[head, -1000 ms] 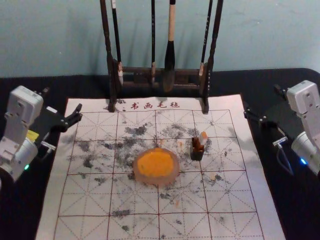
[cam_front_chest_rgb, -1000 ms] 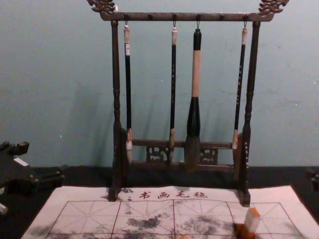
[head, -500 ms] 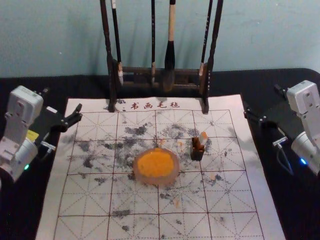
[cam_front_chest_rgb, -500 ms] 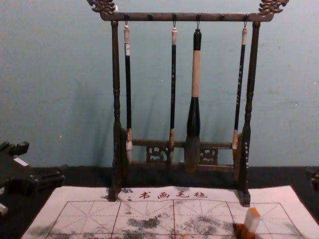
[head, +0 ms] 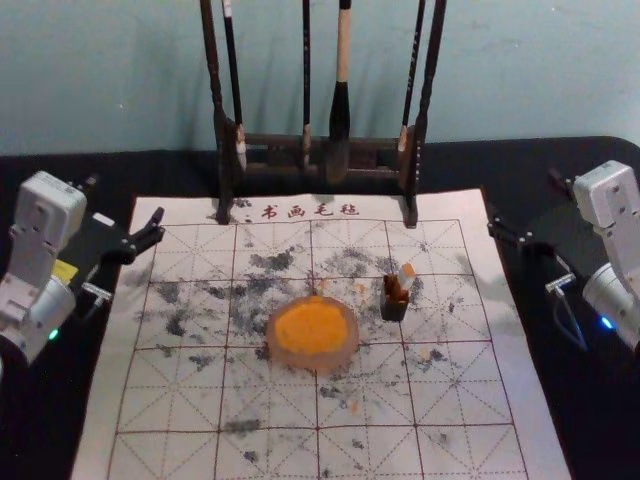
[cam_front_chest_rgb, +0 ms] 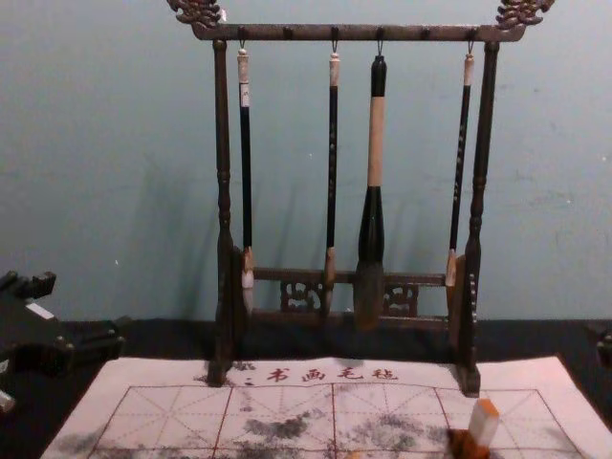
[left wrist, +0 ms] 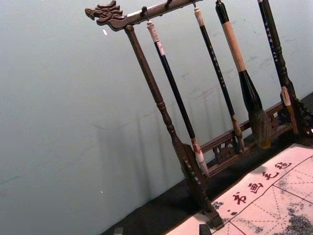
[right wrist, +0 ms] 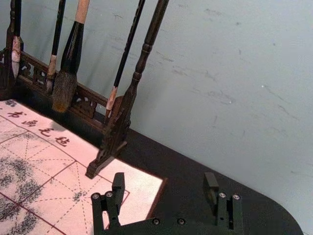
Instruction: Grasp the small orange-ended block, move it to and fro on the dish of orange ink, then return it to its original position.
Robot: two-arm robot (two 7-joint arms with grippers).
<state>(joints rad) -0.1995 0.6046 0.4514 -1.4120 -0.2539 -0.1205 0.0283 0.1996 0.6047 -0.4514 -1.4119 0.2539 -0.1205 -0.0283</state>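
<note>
Wide left tool (head: 125,198) and right tool (head: 523,202) are hovering at the dish's (head: 345,353) ten and two o'clock; block (head: 406,272) is leaning at two, nearer.

Head view: mounted high in front of the brush rack (head: 270,141), facing forward and down; covers the rack's lower part and the mat (head: 170,455) before it. Chest view: set lower, facing the rack squarely — crossbar (cam_front_chest_rgb: 411,33) to feet. Left wrist view: near, tilted, facing the rack's left post (left wrist: 159,102). Right wrist view: near, tilted, facing the rack's right post (right wrist: 141,68). Common to all four — the printed characters (head: 293,212) before the rack.
</note>
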